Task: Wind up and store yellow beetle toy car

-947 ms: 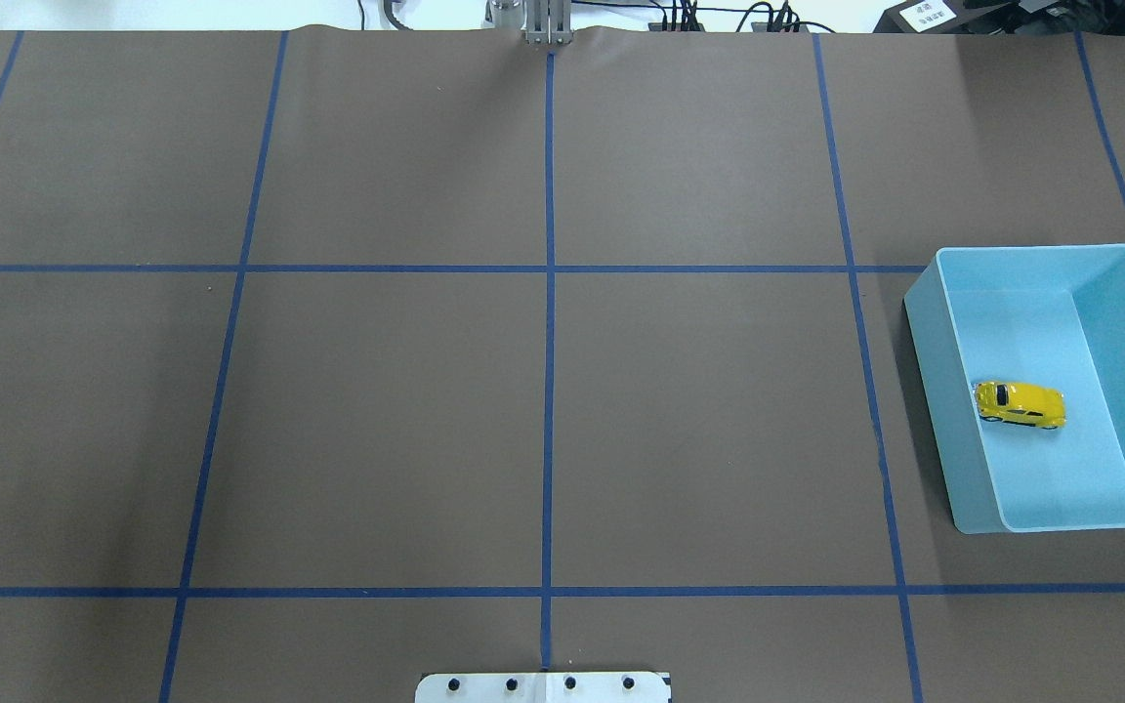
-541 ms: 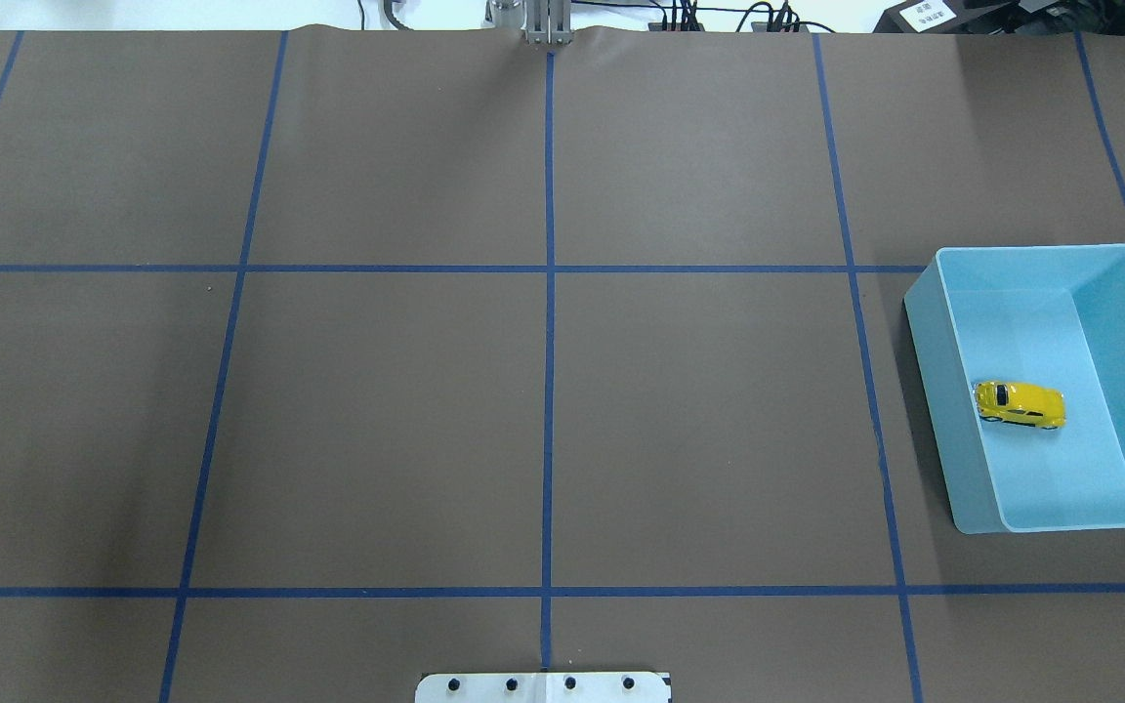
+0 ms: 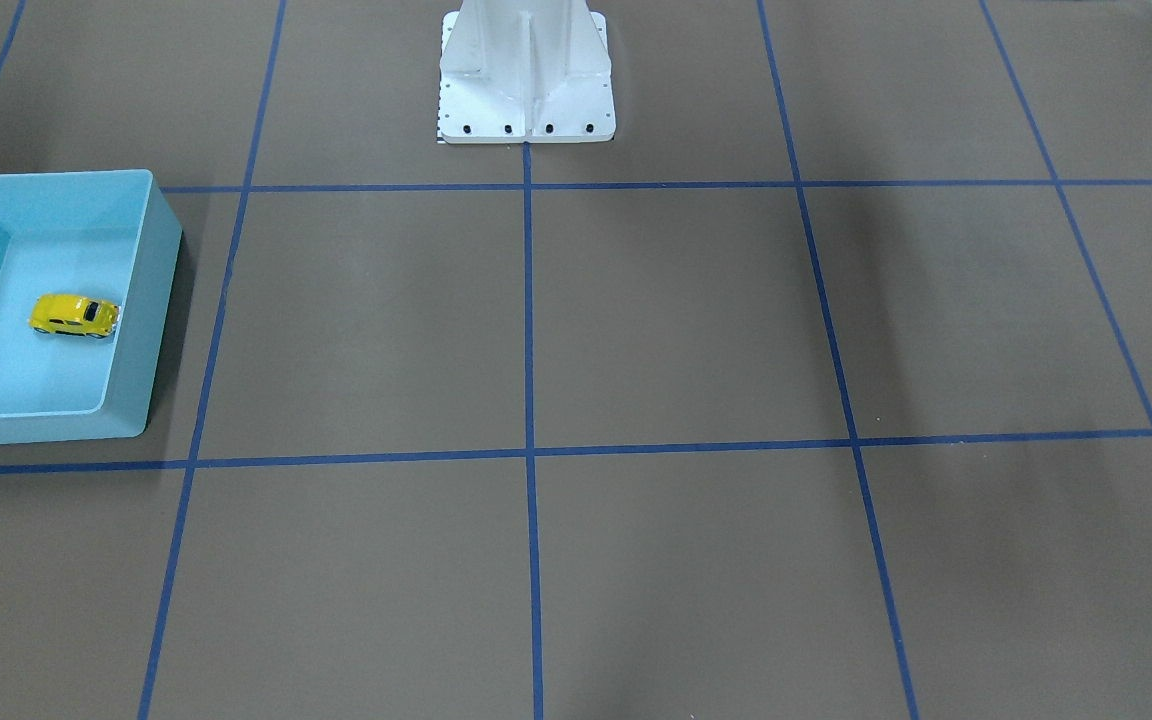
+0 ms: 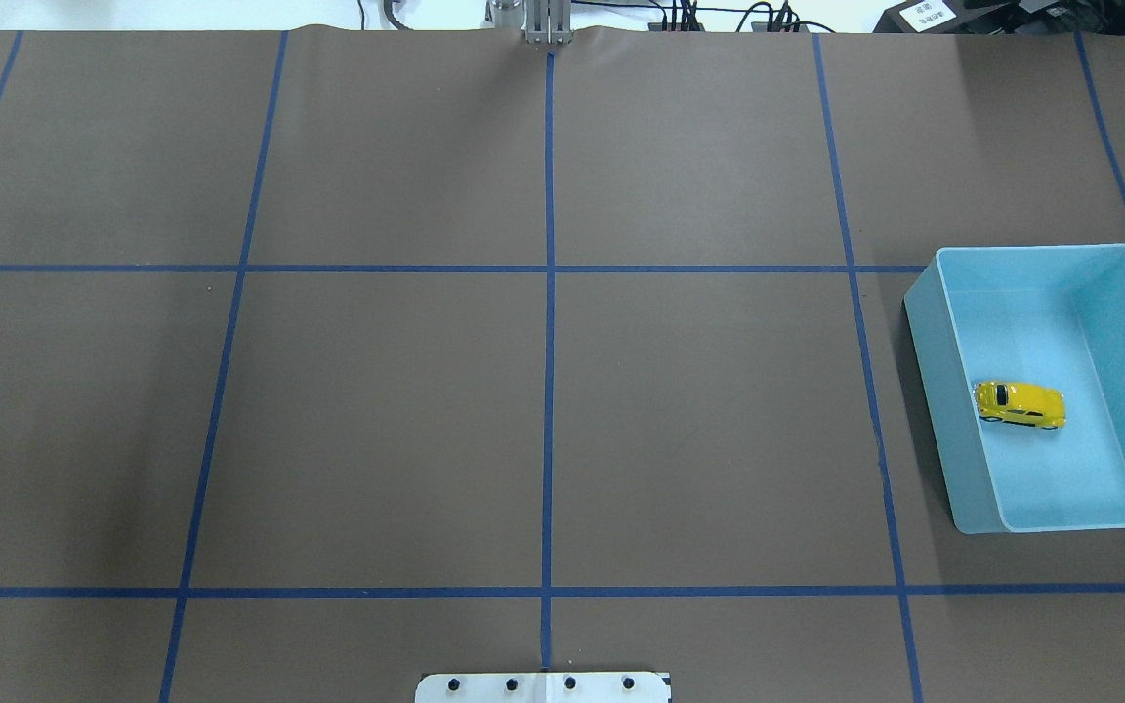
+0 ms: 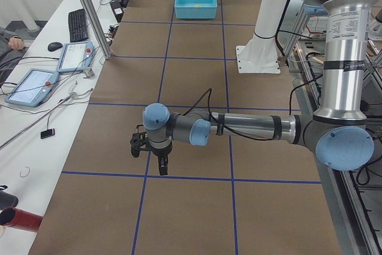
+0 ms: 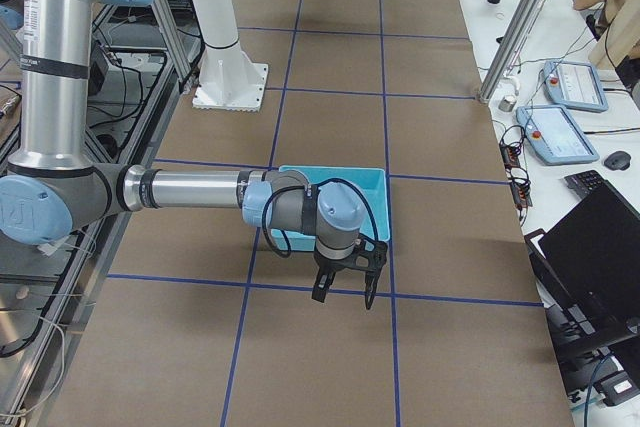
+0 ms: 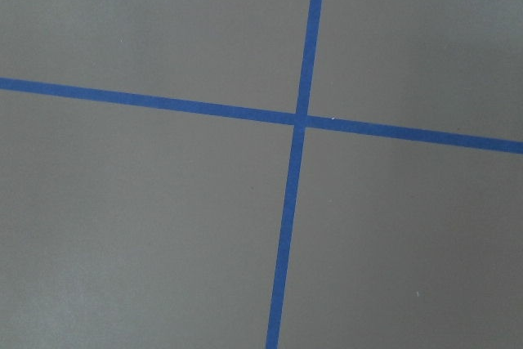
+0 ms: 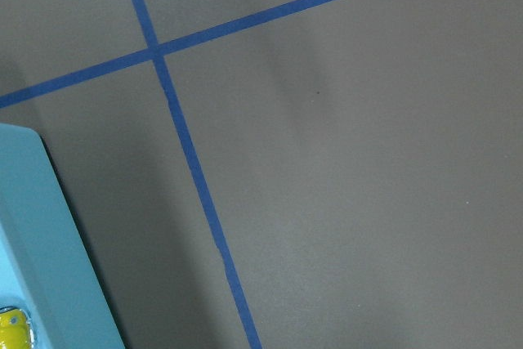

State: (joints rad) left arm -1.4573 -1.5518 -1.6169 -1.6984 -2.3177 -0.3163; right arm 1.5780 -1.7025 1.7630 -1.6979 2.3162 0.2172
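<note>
yellow beetle toy car (image 4: 1020,404) in blue bin (image 4: 1031,250): tiny, glossy, I'd guess light, slippery. I'd pinch across doors. left gripper (image 5: 152,156): apart or together, can't tell. right gripper (image 6: 343,292): open.

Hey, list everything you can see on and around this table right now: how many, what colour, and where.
yellow beetle toy car: one, yellow, inside the bin, close to its wall nearest the table's middle.
blue bin: one, light blue, table end on the robot's right.
table: one, brown cover, blue tape grid.
pedestal: one, white, middle of the robot's edge.
keyboard: one, black, side bench.
left arm: one, silver and blue, reaching over the table.
right arm: one, same colours, beside the bin.
left gripper: one, black, open or shut unclear.
right gripper: one, black, open.
</note>
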